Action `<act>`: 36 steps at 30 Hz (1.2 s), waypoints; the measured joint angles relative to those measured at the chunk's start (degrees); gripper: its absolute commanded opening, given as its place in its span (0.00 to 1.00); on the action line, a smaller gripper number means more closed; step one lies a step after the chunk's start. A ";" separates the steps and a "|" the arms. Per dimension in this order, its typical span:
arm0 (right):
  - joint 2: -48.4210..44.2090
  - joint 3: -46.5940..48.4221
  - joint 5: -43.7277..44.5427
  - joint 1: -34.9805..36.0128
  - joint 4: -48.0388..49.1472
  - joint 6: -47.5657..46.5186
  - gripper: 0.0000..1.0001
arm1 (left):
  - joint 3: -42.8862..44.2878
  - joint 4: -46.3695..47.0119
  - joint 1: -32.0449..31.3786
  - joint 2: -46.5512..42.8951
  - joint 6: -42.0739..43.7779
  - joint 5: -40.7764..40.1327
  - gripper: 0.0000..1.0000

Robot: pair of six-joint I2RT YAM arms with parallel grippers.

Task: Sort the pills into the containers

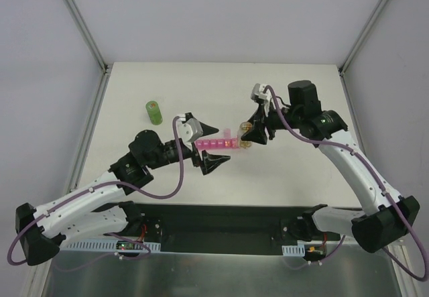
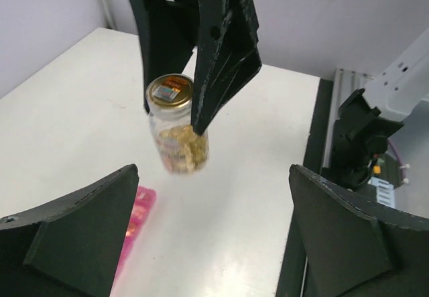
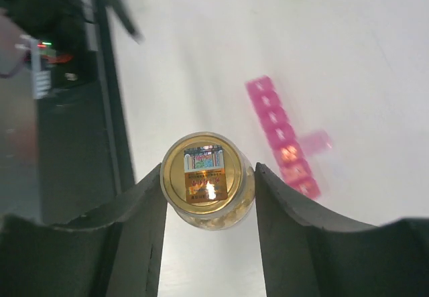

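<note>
The left gripper [image 1: 217, 144] stood spread wide over the left end of the pink containers [image 3: 276, 124]. Just beside their right end, the right gripper [image 3: 208, 188] pinched a clear bottle [image 2: 177, 136] holding the pills [image 2: 184, 146]. The sticker [image 3: 204, 173] on its gold lid [image 3: 175, 176] was too blurred to read.

You'll find the tiny tan to yellow-brown pills [image 2: 181, 147] heaped in the lower half of a small clear bottle [image 2: 167, 93] that stands upright with its gold lid on. Your bright pink plastic strip of small square compartments [image 1: 214, 143] lies flat near the middle of the surface [image 1: 201, 89], with one end just beside that bottle. Near that end, one compartment's translucent pink lid is flipped open to the side.
</note>
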 measured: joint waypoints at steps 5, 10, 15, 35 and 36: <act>-2.16 -14.40 8.72 -7.63 11.61 0.61 0.11 | -2.75 -6.16 0.02 -6.78 4.85 -5.42 0.98; 2.16 -21.77 17.31 -14.99 20.87 3.17 0.11 | -6.99 -12.26 0.02 -13.16 9.29 -10.03 0.98; 8.46 -22.27 22.99 -20.50 29.83 4.74 0.12 | -10.34 -15.23 0.02 -15.93 11.34 -12.07 0.98; 22.29 -19.71 28.44 -27.80 38.71 9.68 0.47 | -12.52 -20.68 0.02 -15.41 18.91 -12.70 0.98; 22.29 -19.71 28.24 -27.96 38.38 9.66 0.51 | -12.52 -21.27 0.02 -15.26 19.06 -12.72 0.98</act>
